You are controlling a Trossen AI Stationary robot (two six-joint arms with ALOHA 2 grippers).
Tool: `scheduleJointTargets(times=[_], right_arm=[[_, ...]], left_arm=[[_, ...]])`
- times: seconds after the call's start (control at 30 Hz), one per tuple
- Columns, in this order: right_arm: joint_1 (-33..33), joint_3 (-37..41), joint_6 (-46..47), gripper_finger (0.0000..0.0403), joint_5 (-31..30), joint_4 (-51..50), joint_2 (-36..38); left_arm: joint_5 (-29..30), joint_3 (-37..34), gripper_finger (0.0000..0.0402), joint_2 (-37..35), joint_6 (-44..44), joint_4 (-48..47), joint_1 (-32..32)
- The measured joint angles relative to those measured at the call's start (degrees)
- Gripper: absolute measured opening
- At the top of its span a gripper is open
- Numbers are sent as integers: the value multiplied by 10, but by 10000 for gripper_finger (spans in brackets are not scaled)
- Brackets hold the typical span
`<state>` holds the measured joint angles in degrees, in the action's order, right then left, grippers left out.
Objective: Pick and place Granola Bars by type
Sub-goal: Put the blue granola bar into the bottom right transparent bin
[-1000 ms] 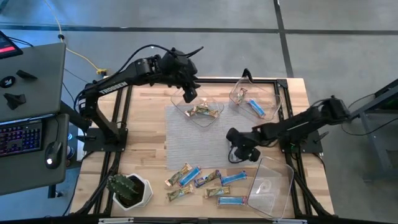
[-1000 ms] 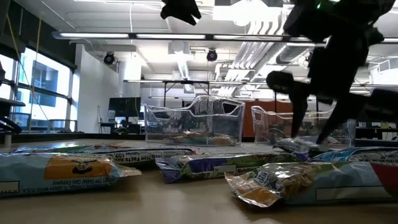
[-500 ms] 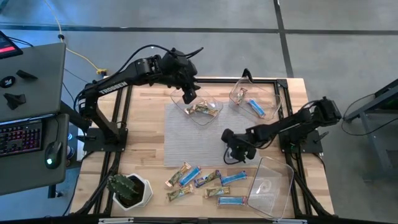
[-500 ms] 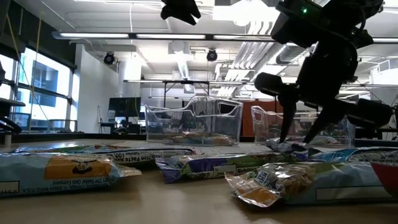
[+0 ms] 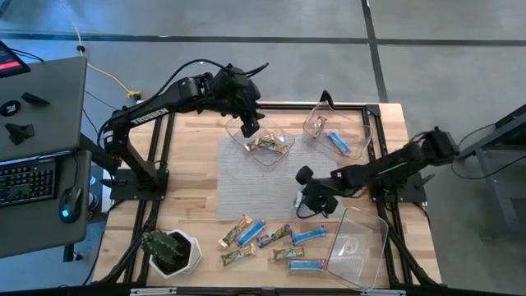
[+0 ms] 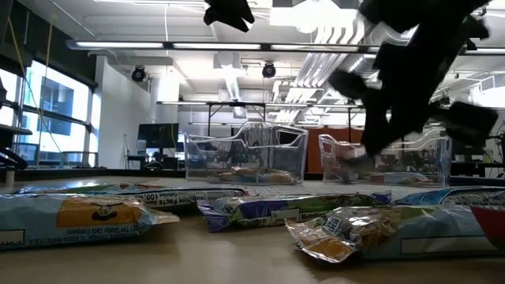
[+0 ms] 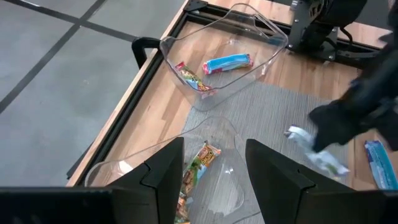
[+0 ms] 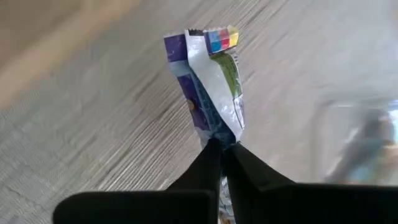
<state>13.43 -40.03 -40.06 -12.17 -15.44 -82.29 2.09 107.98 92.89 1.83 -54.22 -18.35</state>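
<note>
Right claw [image 8: 221, 149] clenched on purple-and-silver wrapped granola bar [image 8: 211, 93], lifted for sorting; left claw [image 7: 214, 180] released above clear bin [image 7: 124, 171] at 12 o'clock.

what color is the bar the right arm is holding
Silver and purple bar, clearest in the right wrist view.

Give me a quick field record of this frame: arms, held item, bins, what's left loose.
left gripper: open, above the tan-bar bin
right gripper: jaws shut on a purple-and-silver bar, over the grey mat
far bin: one blue bar, one tan bar
near-right bin: no bars seen
loose bars: a cluster at the near edge
</note>
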Motion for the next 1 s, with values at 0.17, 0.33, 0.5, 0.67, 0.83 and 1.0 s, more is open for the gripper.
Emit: scheduleJointTargets(times=[0.17, 0.33, 0.5, 0.67, 0.83, 1.0], right_arm=[[46, -32, 101, 4, -34, -31, 94], [110, -102, 266, 2, -8, -145, 190], [208, -125, 342, 1, 79, -195, 253], [294, -77, 516, 1, 74, -248, 242], [349, -37, 660, 0, 92, -218, 216], [386, -12, 705, 0, 97, -218, 187]], left_arm=[[0, 0, 168, 0, 0, 0, 0], [0, 0, 168, 0, 1, -2, 0], [0, 0, 168, 0, 1, -14, 0], [0, 0, 168, 0, 14, -18, 0], [0, -8, 168, 1, 21, -17, 0], [0, -8, 168, 1, 35, -17, 0]])
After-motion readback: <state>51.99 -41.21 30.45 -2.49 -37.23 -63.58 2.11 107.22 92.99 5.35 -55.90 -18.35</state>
